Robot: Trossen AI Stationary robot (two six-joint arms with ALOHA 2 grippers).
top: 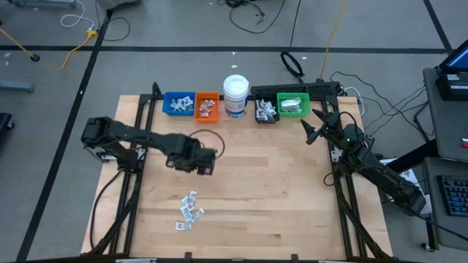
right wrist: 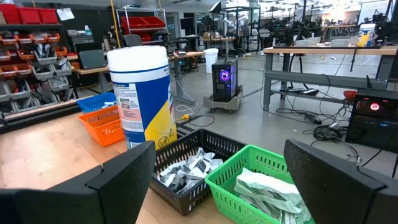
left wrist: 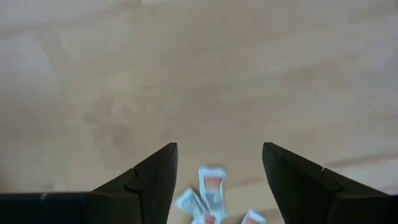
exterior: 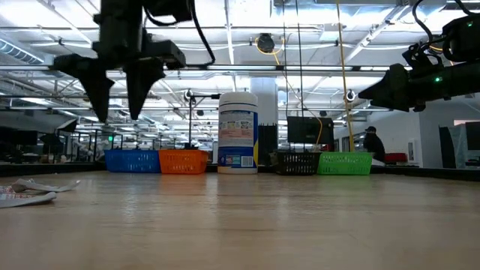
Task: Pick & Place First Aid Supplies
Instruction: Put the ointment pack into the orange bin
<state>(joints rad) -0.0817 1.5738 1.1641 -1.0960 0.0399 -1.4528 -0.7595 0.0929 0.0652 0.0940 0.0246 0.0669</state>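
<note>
Hanging above the wooden surface [top: 278,183], the left gripper [top: 205,166] is partly open and holds nothing. Small packets [top: 189,211] lie near below it, partly cut off in its wrist view. The right gripper [top: 313,123], near the green bin [top: 293,106], is spread wide and empty.

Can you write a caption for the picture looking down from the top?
Left gripper hangs open above loose packets; right gripper waits open by the green bin.
</note>
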